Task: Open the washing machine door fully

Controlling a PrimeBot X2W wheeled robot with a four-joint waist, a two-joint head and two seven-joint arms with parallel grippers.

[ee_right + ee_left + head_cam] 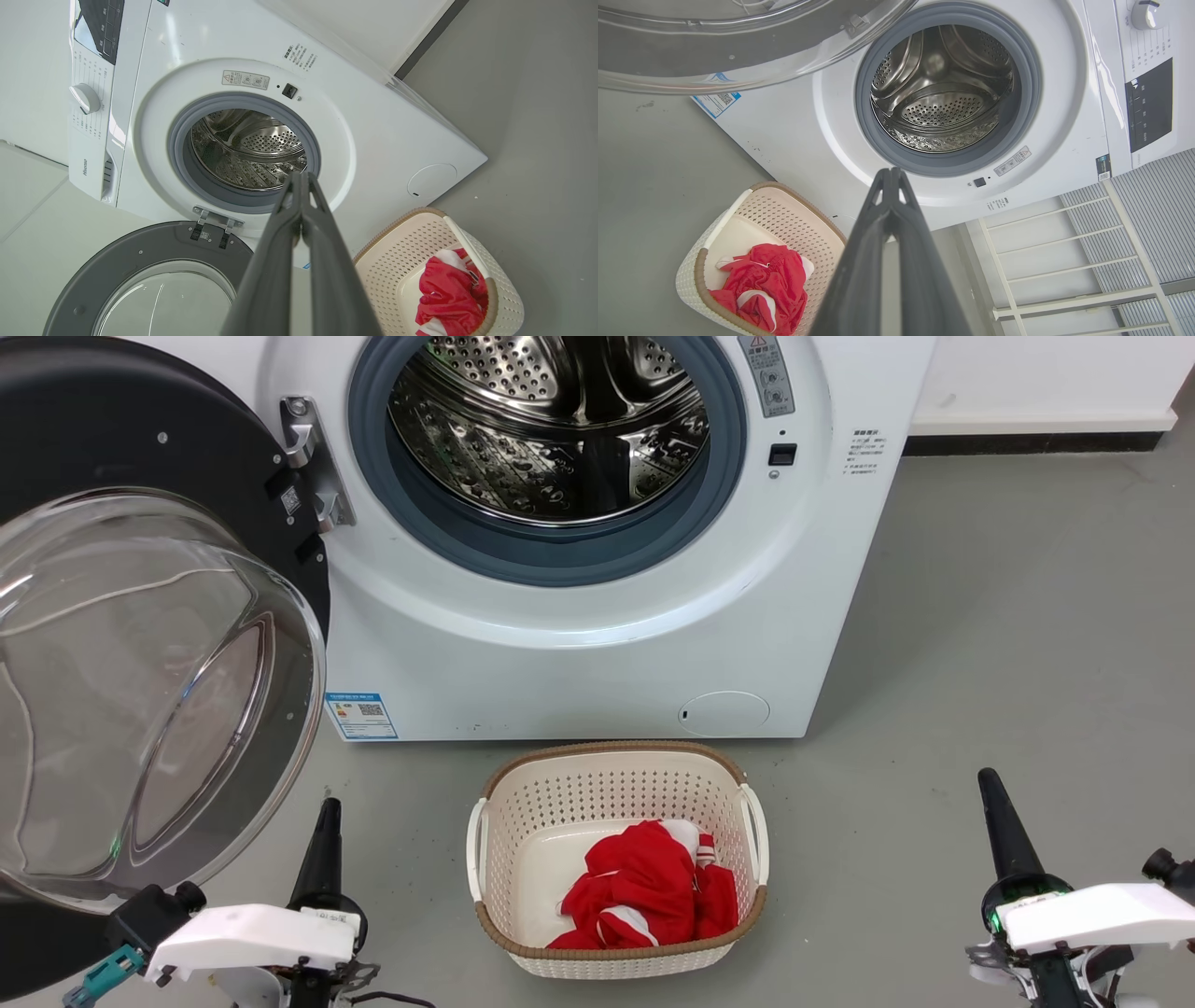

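Observation:
The washing machine (579,644) is white, with its steel drum (551,420) and grey-blue gasket exposed. The washing machine door (140,644), black-rimmed with a bulging clear glass bowl, hangs swung wide out to the left on its hinge (313,462); its rim also runs across the top of the left wrist view (738,56) and the bottom left of the right wrist view (140,275). My left gripper (327,807) is shut and empty, low on the left just below the door's lower edge. My right gripper (990,779) is shut and empty at the lower right, well away from the machine.
A cream perforated laundry basket (616,775) holding a red and white garment (644,887) sits on the grey floor (1008,644) right before the machine, between my arms. A white metal rack (1064,261) shows in the left wrist view. White wall behind at right.

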